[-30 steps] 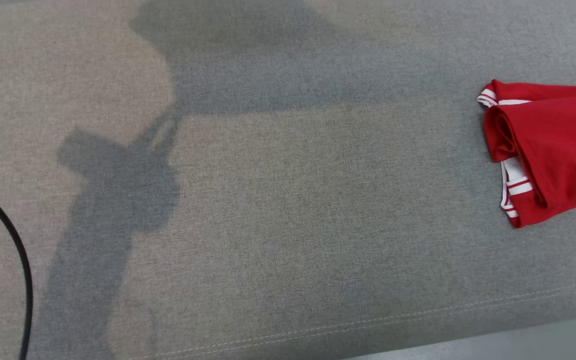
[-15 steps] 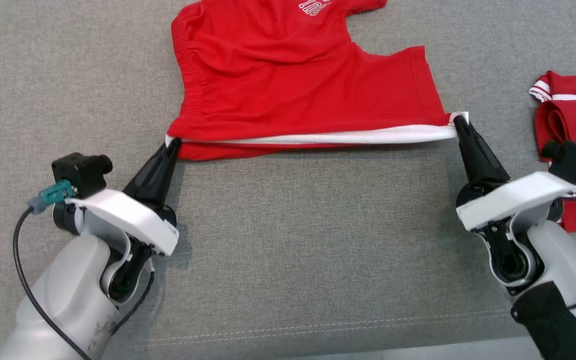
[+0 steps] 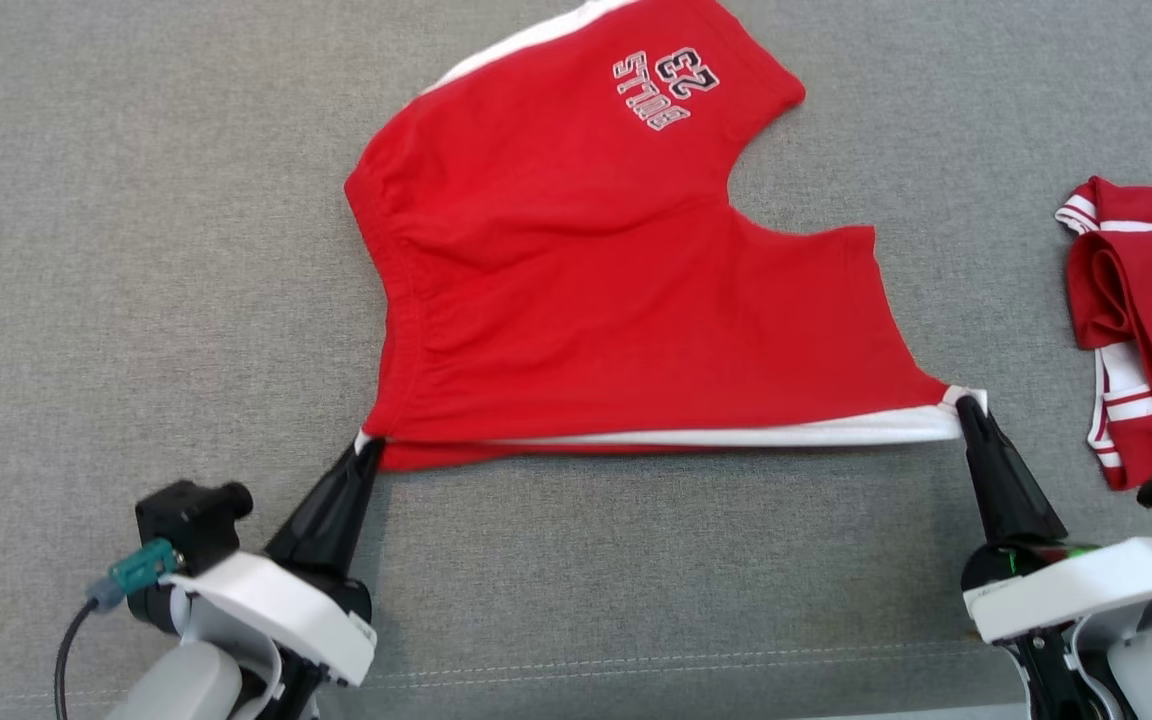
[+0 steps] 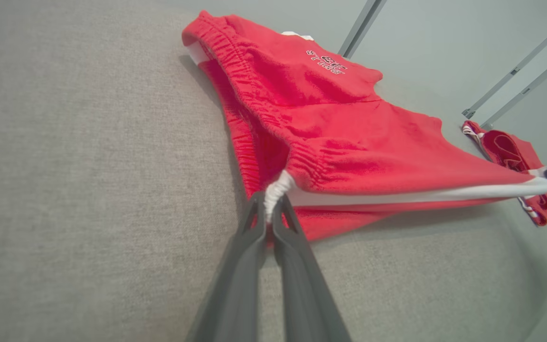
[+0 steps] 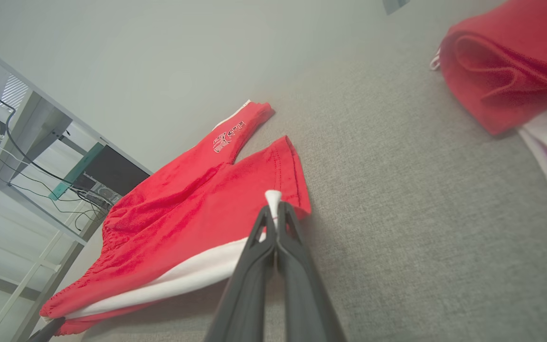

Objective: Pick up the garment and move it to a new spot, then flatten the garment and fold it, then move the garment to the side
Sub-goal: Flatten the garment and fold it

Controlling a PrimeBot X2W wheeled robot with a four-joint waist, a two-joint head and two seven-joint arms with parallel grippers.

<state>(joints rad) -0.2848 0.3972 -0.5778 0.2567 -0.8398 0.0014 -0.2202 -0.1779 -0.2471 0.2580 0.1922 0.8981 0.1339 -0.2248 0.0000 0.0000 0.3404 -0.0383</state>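
Left gripper (image 3: 367, 453): two long dark fingers pressed together on the waistband corner of the red jersey shorts with a white side stripe (image 3: 616, 300). Right gripper (image 3: 966, 408): fingers likewise pressed together, pinching the hem corner of the same shorts at the other end of the white stripe (image 3: 736, 437). The stripe edge ran taut and straight between the two grippers and cast a narrow shadow beneath itself. The rest of the shorts lay spread beyond that edge, away from the robot. The gathered elastic waistband (image 4: 264, 114) was on the left. The two leg openings were on the right, and white printed lettering with the number 23 (image 3: 666, 88) sat on the far leg.

The shorts rested on a grey woven fabric surface (image 3: 136, 250). A pale stitched seam (image 3: 636, 662) crossed this surface on the robot's side of the shorts. A second red garment with white striped trim (image 3: 1146, 320), loosely folded, lay to the right of the shorts and apart from them.

Beyond the shorts the wrist views showed a plain pale wall (image 5: 159, 57). Past the waistband end stood a metal-framed desk (image 5: 26, 118) with hanging cables and a dark box.
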